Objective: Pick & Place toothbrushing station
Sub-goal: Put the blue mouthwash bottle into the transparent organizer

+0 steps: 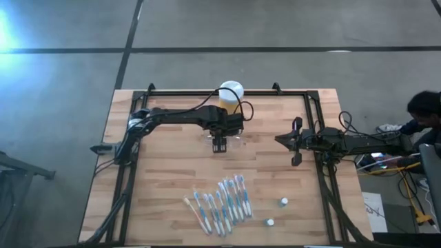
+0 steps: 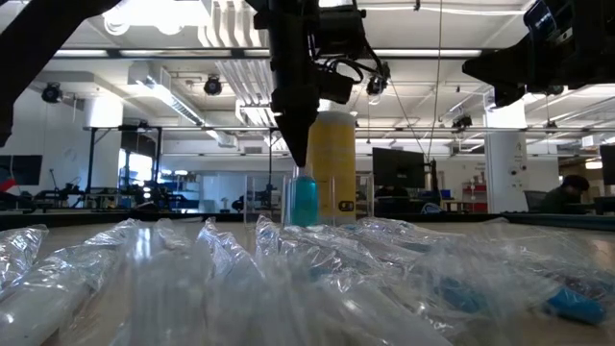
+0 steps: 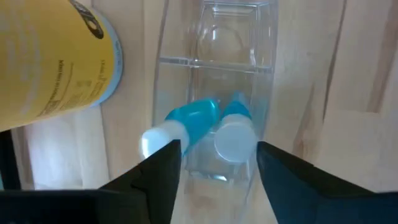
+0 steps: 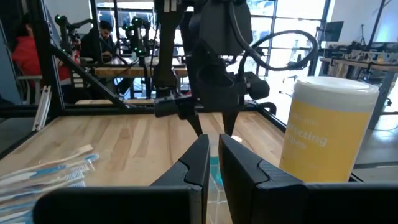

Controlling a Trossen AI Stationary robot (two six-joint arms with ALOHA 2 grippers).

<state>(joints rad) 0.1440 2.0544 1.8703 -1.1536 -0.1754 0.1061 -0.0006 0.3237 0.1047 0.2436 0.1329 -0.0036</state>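
The toothbrushing station (image 3: 214,74), a clear plastic holder with upright slots, stands on the wood next to the yellow jar (image 3: 50,62) with a white lid (image 1: 231,89). Two small blue tubes with white caps stick up out of it: one leaning (image 3: 186,121), one upright (image 3: 235,134). My left gripper (image 3: 219,180) hangs open right above them, pointing steeply down, one finger on either side of the tubes (image 2: 305,200). My right gripper (image 4: 214,162) is shut and level, at the table's right side (image 1: 279,140), with nothing in it.
Several wrapped toothbrushes (image 1: 220,203) lie in a row near the front edge and fill the low view's foreground (image 2: 288,279). Two small white-capped things (image 1: 283,202) (image 1: 270,222) stand to their right. A person (image 1: 424,107) sits beyond the right edge.
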